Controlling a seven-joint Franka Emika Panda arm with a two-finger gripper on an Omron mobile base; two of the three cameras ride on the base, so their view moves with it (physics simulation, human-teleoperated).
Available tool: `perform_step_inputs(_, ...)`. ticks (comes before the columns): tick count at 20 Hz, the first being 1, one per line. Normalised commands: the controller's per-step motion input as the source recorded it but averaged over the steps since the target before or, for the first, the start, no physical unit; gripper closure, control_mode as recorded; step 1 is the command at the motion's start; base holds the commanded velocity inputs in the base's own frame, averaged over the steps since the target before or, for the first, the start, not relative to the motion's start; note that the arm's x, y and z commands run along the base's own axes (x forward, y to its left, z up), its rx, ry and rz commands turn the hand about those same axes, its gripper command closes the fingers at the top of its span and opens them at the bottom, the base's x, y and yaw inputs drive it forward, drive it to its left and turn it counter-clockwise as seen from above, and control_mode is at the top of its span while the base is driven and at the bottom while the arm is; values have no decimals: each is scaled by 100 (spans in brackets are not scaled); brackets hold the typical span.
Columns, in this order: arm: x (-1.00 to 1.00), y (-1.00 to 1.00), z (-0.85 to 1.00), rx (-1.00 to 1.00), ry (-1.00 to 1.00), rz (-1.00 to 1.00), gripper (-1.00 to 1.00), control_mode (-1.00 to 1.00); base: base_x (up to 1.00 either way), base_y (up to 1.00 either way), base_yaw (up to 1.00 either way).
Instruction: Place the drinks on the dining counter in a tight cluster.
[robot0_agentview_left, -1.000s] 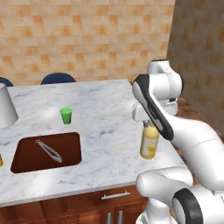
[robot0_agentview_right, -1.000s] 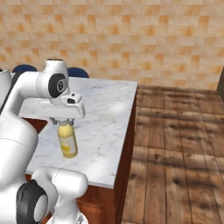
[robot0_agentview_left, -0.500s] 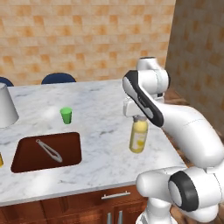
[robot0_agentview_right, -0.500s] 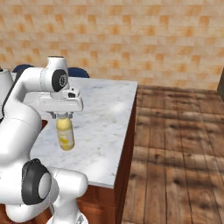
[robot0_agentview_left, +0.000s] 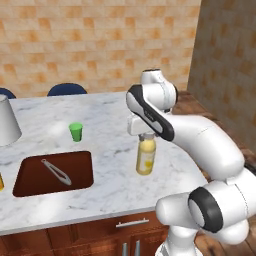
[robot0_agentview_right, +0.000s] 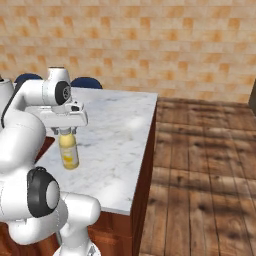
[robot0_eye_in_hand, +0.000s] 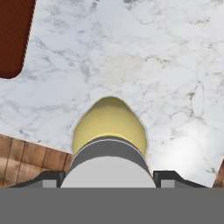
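Observation:
The yellow juice bottle stands upright over the right part of the dining counter, right of the tray. My gripper comes down from above and is shut on its pale cap. In the right base view the gripper holds the same bottle above the white marble. From the hand camera the gripper frames the cap, with the bottle's yellow body below it over the marble. Whether the bottle's base touches the marble I cannot tell.
A brown tray with metal tongs lies left of the bottle, and its corner shows in the hand view. A small green cup stands behind the tray. A pale cone-shaped object sits far left. Blue chairs stand behind the counter.
The arm has carried the juice bottle leftward along the counter, from near its right edge toward the tray. The cup, tray and camera views have stayed put.

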Motion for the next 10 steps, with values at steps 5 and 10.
perform_step_inputs(5, 37, 29, -16, 0, -1, 0, 100, -100, 0, 0, 0)
perform_step_inputs(10, 30, 25, -14, 0, 0, 0, 100, -100, 0, 0, 0)
